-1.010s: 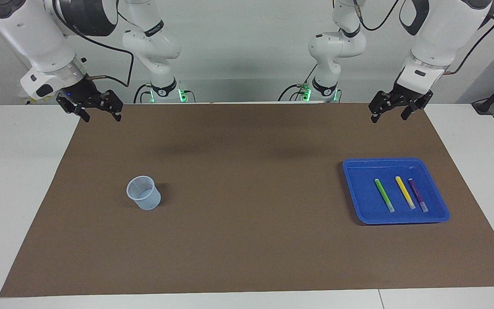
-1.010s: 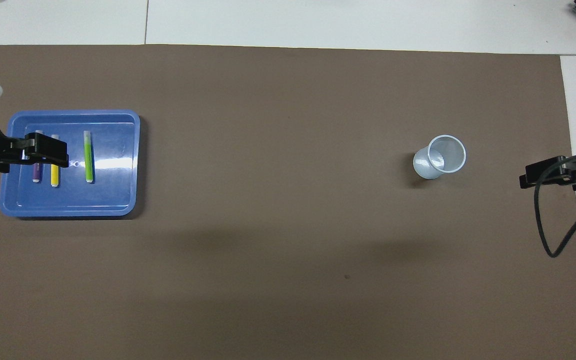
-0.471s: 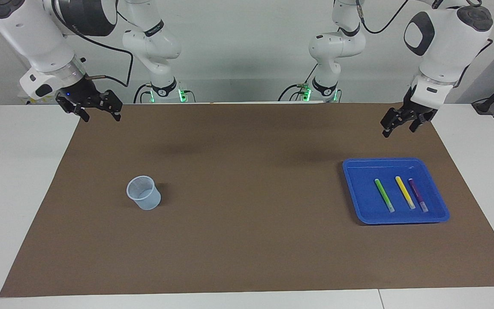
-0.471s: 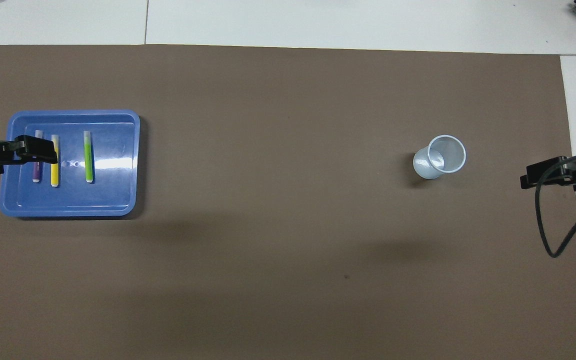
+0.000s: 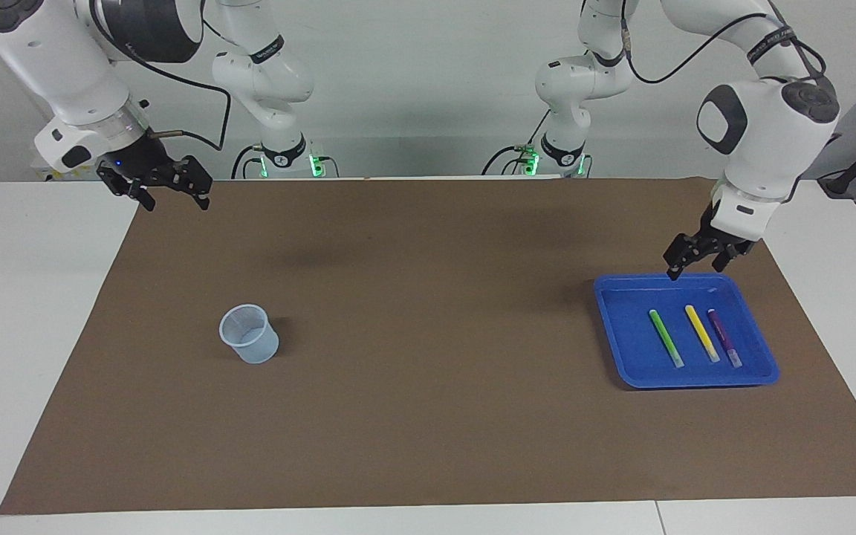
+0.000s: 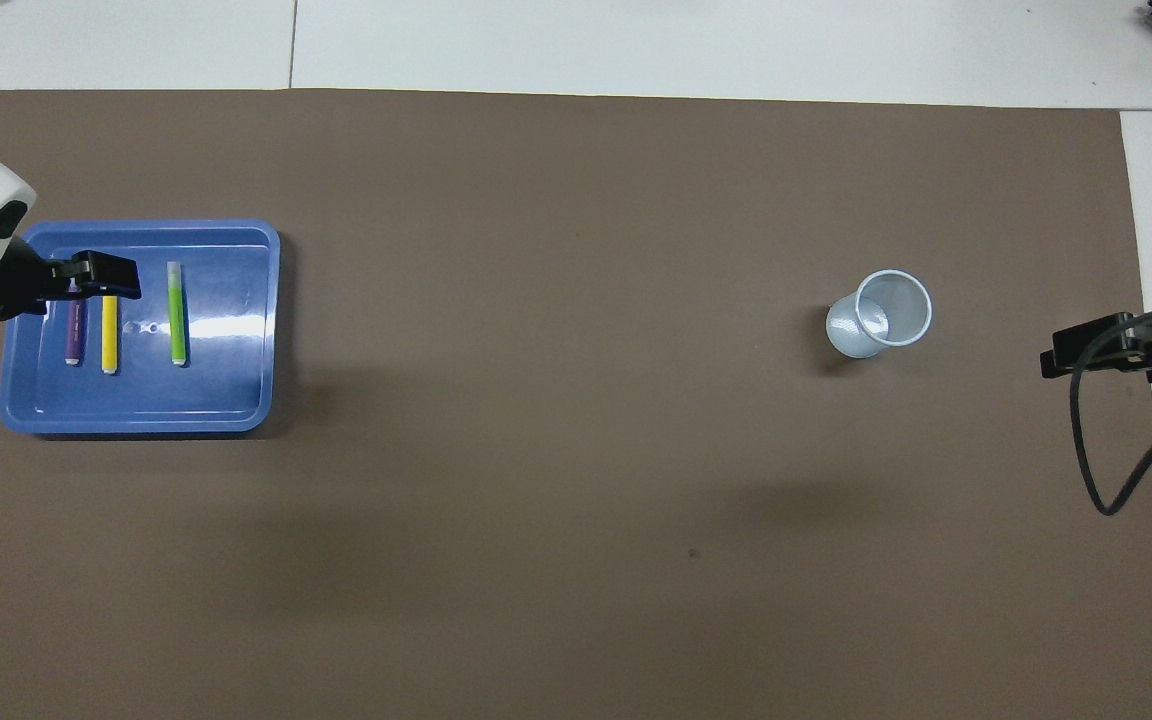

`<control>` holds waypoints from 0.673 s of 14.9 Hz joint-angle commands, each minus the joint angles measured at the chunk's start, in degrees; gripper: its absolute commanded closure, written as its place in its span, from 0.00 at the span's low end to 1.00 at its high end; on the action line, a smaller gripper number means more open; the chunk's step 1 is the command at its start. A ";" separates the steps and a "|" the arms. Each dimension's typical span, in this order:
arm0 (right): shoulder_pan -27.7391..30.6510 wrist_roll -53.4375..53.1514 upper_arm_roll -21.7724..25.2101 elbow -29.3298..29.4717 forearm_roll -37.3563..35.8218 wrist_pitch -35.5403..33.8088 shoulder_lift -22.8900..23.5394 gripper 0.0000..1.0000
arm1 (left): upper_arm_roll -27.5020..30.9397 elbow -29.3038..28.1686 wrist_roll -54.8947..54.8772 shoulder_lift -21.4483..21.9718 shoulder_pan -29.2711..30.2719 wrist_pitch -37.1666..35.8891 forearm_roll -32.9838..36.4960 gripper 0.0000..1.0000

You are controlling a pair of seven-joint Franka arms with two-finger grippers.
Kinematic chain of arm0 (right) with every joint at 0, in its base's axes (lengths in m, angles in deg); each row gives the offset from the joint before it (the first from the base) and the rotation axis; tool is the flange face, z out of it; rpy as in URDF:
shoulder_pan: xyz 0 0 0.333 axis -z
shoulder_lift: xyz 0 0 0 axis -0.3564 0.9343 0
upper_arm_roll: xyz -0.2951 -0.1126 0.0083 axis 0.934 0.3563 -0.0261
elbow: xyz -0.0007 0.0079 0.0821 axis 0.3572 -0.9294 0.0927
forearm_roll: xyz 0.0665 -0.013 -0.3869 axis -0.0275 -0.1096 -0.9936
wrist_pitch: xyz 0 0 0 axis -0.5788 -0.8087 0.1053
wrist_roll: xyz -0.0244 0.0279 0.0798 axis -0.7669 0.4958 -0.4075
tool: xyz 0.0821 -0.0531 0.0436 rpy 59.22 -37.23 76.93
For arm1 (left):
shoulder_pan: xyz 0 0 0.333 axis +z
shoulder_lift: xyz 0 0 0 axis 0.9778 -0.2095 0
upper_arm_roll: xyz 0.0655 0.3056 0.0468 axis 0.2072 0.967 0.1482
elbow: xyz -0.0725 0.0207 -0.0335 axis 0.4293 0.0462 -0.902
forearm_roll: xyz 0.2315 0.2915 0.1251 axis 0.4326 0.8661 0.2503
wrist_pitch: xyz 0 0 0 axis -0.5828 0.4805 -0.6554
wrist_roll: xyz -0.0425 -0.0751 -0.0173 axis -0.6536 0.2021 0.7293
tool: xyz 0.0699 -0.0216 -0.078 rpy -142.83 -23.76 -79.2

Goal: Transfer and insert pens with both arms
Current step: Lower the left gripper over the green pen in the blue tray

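Brown-matted worktop (image 5: pixel 413 416), blue tray (image 5: pixel 621 357) under the left pincer (image 5: pixel 698 261).
Green pen (image 5: pixel 666 338), yellow pen (image 5: pixel 701 333) and purple pen (image 5: pixel 724 338) lie below its parted fingers; right pincer (image 5: pixel 168 189) waits, spread wide, well apart from the plastic cup (image 5: pixel 250 334).

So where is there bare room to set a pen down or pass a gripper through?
The brown mat lies bare between the cup and the blue tray, and along the mat's edge farthest from the robots. It is crowded only in the tray, where three pens lie under the left gripper. The right gripper waits.
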 commanded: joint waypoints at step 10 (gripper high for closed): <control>0.67 0.92 -0.42 -1.26 -1.46 -0.63 -1.29 0.00 | -0.03 0.54 -1.42 -14.95 1.53 16.38 4.63 0.00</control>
